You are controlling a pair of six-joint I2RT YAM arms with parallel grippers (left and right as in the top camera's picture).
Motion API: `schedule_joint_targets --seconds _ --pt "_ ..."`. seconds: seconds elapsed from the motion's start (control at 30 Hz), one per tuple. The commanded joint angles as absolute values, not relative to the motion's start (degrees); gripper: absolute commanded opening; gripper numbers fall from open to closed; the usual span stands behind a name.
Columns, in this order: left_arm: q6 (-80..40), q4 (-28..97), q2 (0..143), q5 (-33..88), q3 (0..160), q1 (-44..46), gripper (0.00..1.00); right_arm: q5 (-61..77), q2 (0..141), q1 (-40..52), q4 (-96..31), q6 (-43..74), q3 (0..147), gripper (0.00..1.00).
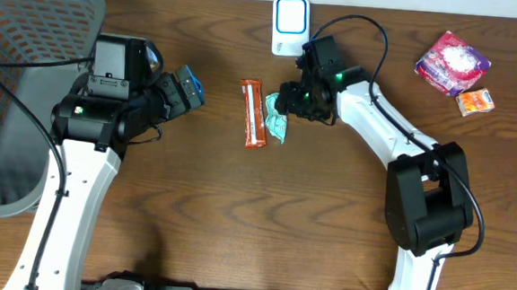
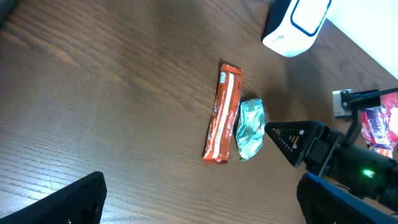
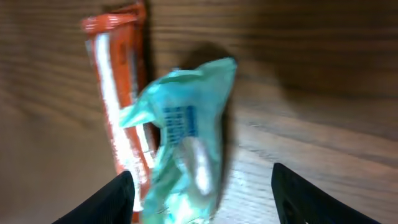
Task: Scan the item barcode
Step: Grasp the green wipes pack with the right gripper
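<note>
Right claw [image 1: 290,105] is down at the desk [image 1: 192,204], jaws standing wide, nothing gripped. Teal packet [image 1: 275,121] lies flat on the desk, centre-far area, just in front of that claw. Right wrist view puts the packet's near end between the two fingers [image 3: 112,199], closer to one of them; contact not clear. Blue barcode-like print on the packet's top face, blurred. Orange bar [image 1: 254,114] lies right beside the packet, on the side away from the claw, roughly parallel; touching or not, can't tell. White scanner [image 1: 289,25] stands at the far desk edge, just behind the right claw, apart from both items. Left claw [image 1: 188,89] hangs wide and empty, well left of the bar. Pink packet [image 1: 452,61] and small orange packet [image 1: 475,102] sit far right, near each other. Grey plastic basket [image 1: 29,68] off the left edge.
</note>
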State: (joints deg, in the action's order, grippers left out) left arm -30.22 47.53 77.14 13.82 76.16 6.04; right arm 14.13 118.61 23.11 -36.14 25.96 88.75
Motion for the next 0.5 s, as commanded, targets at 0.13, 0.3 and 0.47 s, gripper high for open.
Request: schedule_joint_targets --seconds 0.13,0.3,0.47 --pt "-30.3 47.55 76.93 13.91 76.25 5.8 0.98 16.69 118.85 24.45 -27.42 30.35 80.99 0.64" --pt "-30.3 47.55 76.93 13.91 76.25 5.8 0.98 18.37 119.17 25.93 -23.09 30.39 78.78 0.4" --pt "-30.3 47.55 76.93 13.91 76.25 5.8 0.98 32.93 118.93 22.94 -23.14 30.41 80.68 0.01"
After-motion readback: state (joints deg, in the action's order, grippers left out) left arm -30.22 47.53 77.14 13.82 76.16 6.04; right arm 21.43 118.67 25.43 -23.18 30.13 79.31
